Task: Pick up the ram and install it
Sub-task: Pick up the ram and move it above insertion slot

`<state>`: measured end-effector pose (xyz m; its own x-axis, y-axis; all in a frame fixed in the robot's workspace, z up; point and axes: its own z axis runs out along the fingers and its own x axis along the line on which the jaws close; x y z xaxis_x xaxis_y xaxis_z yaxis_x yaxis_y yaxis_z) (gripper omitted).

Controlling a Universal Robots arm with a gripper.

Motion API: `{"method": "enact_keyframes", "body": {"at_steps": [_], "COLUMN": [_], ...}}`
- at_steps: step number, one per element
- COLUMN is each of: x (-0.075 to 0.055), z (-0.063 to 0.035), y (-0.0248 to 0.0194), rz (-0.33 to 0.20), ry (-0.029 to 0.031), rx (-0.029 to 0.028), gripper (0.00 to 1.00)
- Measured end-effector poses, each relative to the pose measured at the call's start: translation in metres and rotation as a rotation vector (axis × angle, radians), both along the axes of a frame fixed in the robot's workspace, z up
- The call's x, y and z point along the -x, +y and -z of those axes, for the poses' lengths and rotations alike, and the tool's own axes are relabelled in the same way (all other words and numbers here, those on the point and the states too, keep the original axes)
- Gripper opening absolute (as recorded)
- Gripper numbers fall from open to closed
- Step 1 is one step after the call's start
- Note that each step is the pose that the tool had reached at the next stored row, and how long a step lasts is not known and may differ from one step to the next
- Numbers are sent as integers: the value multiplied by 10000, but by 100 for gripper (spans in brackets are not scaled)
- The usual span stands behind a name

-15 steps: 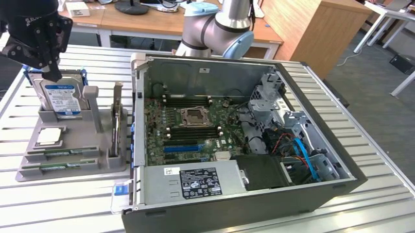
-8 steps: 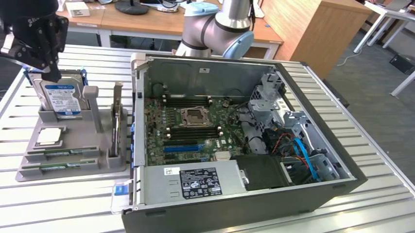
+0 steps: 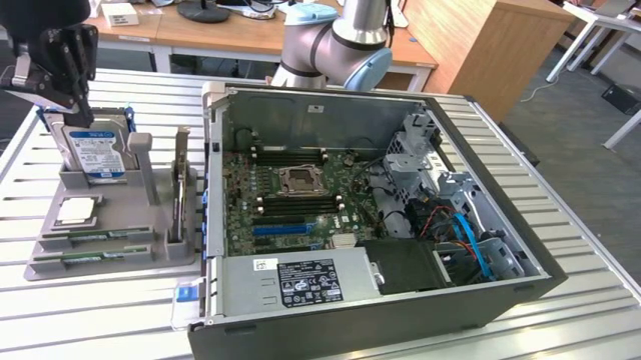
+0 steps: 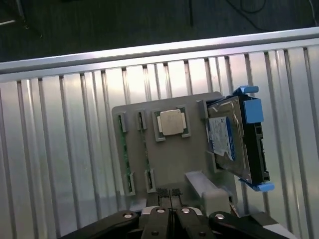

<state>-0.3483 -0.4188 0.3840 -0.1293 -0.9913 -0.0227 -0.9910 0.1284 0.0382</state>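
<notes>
Two ram sticks (image 3: 90, 237) (image 3: 82, 257) lie in the front slots of a grey holder (image 3: 40, 262) at the exterior view's left. In the wrist view they appear as thin green strips (image 4: 124, 154) (image 4: 146, 152) on that holder (image 4: 189, 159). My gripper (image 3: 80, 116) hangs well above the holder's middle, in line with the CPU chip, and stands apart from the ram. Its fingertips (image 4: 170, 195) are pressed together, shut with nothing between them.
The holder also carries a CPU chip (image 3: 78, 211) (image 4: 169, 122), the blue-framed hard drive (image 4: 232, 139) and an upright expansion card (image 3: 182, 191). The open computer case (image 3: 481, 135) lies to the exterior view's right, with its motherboard's black memory slots (image 3: 299, 199) beside the CPU socket (image 3: 299, 180).
</notes>
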Motion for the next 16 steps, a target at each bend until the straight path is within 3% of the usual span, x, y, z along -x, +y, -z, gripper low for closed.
{"method": "enact_keyframes", "body": {"at_steps": [7, 16], "x": [0, -34], "z": [6, 7], "y": [0, 0], "rz": [-1261, -1360], "ry": [1, -1], "rx": [0, 0], "gripper": [11, 11]}}
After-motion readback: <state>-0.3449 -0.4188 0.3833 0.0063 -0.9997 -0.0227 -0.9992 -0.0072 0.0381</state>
